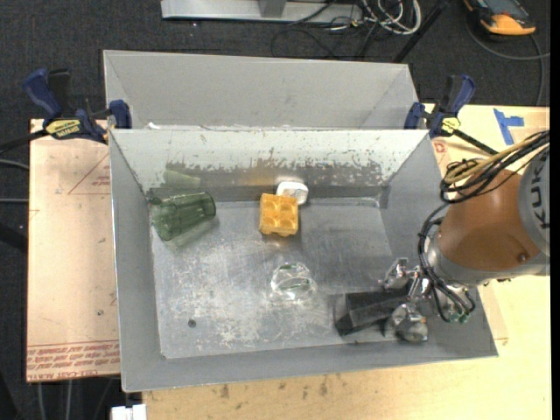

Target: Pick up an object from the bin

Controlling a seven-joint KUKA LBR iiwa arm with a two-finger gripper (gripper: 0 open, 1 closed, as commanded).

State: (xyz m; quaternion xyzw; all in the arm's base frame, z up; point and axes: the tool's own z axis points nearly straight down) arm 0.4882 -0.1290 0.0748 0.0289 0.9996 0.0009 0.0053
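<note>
From the camera view I am watching the gripper [369, 315] sitting low in the lower right corner of the bin [219, 322], a black block between its silver fingers beneath the arm's orange cover [486, 230]. I cannot tell from here whether it is open or closed, but the block appears to be caught in it, so I am judging the grasp as likely made. I am reading this as the grasp step. The nearest other thing is a clear lump [291, 283], glassy and crumpled-looking, lying near the middle of the floor just left of the gripper and apart from it. Further off, toward the upper middle, a yellow block [279, 214] with a dimpled, waffle-like face is resting by the back wall, with a small white piece [292, 189] right behind it. At the upper left a green see-through cup [184, 215] is lying on its side. The floor is looking scuffed and bare between them. I am thinking the next move calls for shifting left over the clear lump and closing gently, since its slick, uneven surface may be prone to slipping.
</note>
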